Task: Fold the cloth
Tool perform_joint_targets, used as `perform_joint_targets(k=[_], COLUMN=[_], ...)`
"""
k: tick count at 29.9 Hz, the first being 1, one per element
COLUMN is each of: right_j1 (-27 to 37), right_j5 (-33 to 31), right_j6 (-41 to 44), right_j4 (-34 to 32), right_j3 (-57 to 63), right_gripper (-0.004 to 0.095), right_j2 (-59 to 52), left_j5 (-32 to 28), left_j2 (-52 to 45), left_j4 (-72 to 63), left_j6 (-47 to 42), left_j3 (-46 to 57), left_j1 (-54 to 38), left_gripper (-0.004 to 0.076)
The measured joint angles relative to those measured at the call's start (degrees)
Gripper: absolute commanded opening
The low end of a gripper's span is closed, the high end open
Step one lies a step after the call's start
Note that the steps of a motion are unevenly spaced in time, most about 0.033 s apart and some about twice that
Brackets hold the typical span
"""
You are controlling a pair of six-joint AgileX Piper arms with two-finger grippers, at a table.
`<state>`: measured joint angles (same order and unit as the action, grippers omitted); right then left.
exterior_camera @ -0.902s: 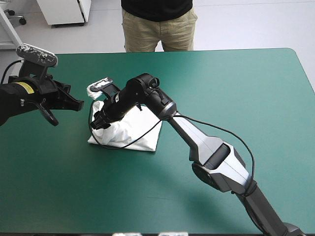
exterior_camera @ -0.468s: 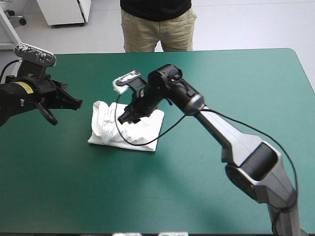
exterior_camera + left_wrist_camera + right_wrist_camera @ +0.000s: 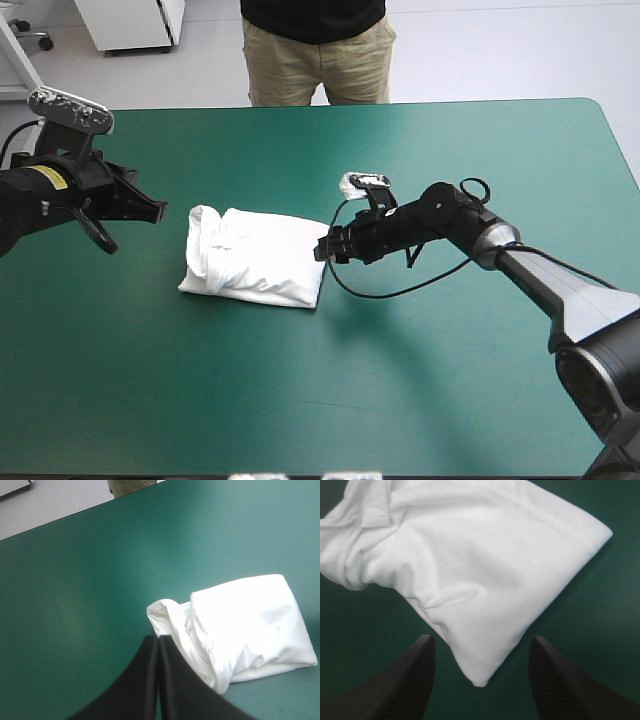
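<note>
The white T-shirt (image 3: 255,255) lies as a folded bundle left of the table's middle, bunched at its left end. My right gripper (image 3: 325,248) hovers just off the bundle's right edge, open, with a corner of the T-shirt (image 3: 470,580) ahead of its spread black fingers (image 3: 415,675) and nothing between them. My left gripper (image 3: 158,212) is held off the bundle's left end, shut into one point. In the left wrist view the T-shirt (image 3: 240,630) lies just ahead of and beside the left gripper (image 3: 159,640), apart from it.
Bare teal-green cover (image 3: 300,390) lies on all sides of the bundle. The table's far edge (image 3: 350,103) runs behind it.
My right gripper was over the bundle's left part earlier. It has swung right across the T-shirt and now sits off its right edge. The bundle lies as it did. The left arm has stayed put.
</note>
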<state>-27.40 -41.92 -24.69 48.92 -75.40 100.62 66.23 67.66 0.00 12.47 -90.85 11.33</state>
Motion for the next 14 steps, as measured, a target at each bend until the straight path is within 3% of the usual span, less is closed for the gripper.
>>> perform_joint_targets(k=[8, 14], right_j1=[0.10, 0.10], right_j5=[2.72, 1.95], right_j6=[-4.63, -6.04], right_j4=[8.81, 12.05], right_j3=[0.23, -1.61], right_gripper=[0.0524, 0.0268], right_j2=[8.39, 12.82], left_j5=[0.00, 0.00], left_j2=[0.00, 0.00], left_j4=[0.00, 0.00], left_j6=[0.00, 0.00], left_j3=[0.00, 0.00], left_j1=[0.00, 0.00], left_gripper=[-0.0009, -0.0009])
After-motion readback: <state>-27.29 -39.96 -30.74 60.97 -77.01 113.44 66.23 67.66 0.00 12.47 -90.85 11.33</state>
